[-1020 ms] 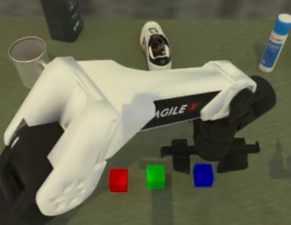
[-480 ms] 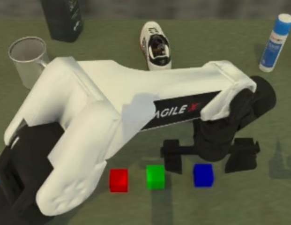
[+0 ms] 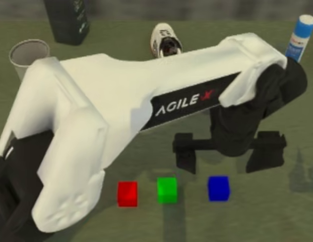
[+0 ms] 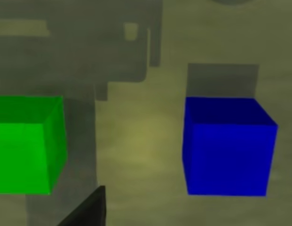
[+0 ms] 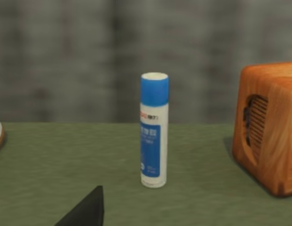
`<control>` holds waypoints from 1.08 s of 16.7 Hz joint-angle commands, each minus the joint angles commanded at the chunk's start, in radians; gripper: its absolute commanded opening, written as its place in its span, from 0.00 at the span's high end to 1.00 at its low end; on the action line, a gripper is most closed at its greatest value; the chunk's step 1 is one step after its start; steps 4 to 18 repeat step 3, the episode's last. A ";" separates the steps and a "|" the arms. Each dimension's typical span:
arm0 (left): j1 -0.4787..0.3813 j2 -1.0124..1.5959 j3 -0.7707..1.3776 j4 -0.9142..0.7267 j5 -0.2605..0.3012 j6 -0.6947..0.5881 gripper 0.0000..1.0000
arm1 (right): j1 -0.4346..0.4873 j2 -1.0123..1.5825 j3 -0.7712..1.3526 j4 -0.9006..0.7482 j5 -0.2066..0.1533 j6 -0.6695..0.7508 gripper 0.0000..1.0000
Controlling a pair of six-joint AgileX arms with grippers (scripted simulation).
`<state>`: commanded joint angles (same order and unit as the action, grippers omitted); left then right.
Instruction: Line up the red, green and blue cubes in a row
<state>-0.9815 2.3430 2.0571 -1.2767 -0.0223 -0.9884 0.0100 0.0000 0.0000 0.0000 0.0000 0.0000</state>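
Observation:
The red cube [image 3: 127, 193], green cube [image 3: 167, 189] and blue cube [image 3: 218, 188] sit in a straight row near the table's front edge, with gaps between them. My left gripper [image 3: 228, 155] hangs open just behind and above the blue cube, holding nothing. Its wrist view looks down on the green cube [image 4: 26, 146] and blue cube [image 4: 228, 148], with one dark fingertip [image 4: 87, 212] at the edge. My right arm is outside the top view. Its wrist view shows one fingertip [image 5: 87, 209] far to the side, the jaws spread with nothing held.
A metal cup [image 3: 27, 55] and a dark box [image 3: 68, 20] stand at the back left. A shoe [image 3: 165, 41] lies at the back middle, partly under my left arm. A blue-and-white glue stick [image 3: 299, 35] stands back right, beside a wooden box [image 5: 270, 127].
My left gripper's fingers spread wider around the blue cube, then the arm rose and drew back from it. All three cubes stayed in place.

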 joint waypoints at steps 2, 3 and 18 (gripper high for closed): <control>0.005 -0.012 0.042 -0.045 0.000 -0.001 0.00 | 0.000 0.000 0.000 0.000 0.000 0.000 0.00; 0.006 -0.014 0.048 -0.052 0.000 -0.001 0.00 | 0.000 0.000 0.000 0.000 0.000 0.000 0.00; 0.006 -0.014 0.048 -0.052 0.000 -0.001 0.00 | 0.000 0.000 0.000 0.000 0.000 0.000 0.00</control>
